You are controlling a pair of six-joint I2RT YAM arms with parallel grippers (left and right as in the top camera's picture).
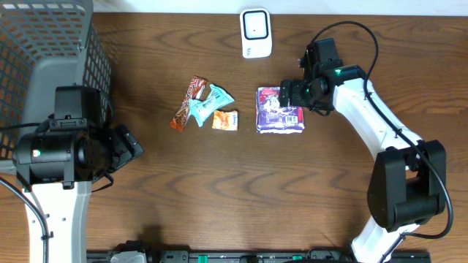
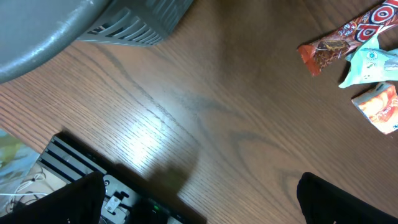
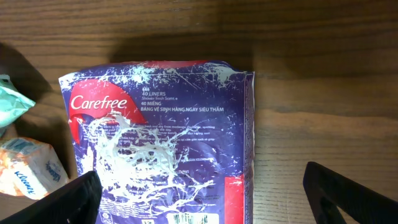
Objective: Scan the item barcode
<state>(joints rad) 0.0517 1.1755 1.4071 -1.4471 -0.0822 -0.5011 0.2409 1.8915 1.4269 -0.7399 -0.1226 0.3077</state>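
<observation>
Right pincer (image 3: 199, 180), wide open and empty, hovers over the pack (image 1: 279, 111), about five o'clock of the scanner (image 1: 256, 33). Being slick, the pack could slip, or the grip could hide its barcode (image 3: 189, 218). Left pincer (image 1: 126, 145) idles open.

You have a wooden table (image 1: 241, 190) bearing: grey basket (image 1: 44, 44) far left, white scanner (image 1: 256, 33) far centre, Carefree liner pack (image 1: 272, 120), snack bar (image 1: 189, 104), teal packet (image 1: 208, 104), and orange tissue pack (image 1: 225, 120) mid-table.
</observation>
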